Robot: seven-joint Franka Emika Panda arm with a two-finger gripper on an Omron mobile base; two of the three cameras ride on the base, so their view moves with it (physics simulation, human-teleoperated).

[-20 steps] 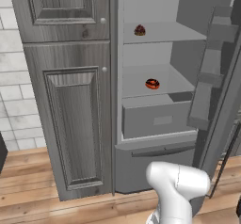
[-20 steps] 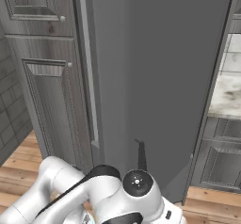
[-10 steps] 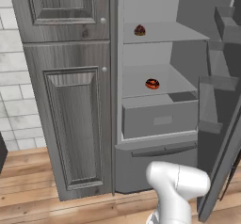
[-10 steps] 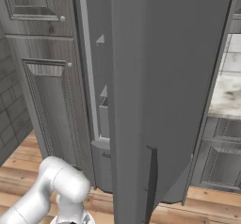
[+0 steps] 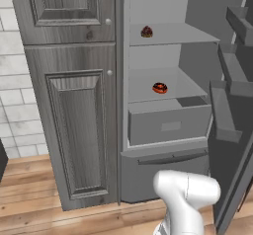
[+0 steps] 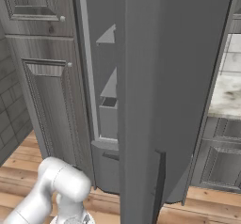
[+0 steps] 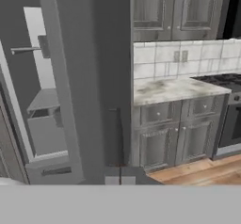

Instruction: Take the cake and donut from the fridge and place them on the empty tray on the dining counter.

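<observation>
Grey fridge [image 5: 168,125] stands open: your pincer [image 7: 120,177], pressed together at lower frame, faces away from donut [image 5: 159,87] and cake [image 5: 147,31].

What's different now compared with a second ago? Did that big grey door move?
Yes. The fridge door has swung further open: in the right base view it now comes edge-on toward the camera, uncovering the inner shelves. The tool, shut, sits at the door's dark handle and has come back with it. The cake and donut stayed on their shelves.
</observation>
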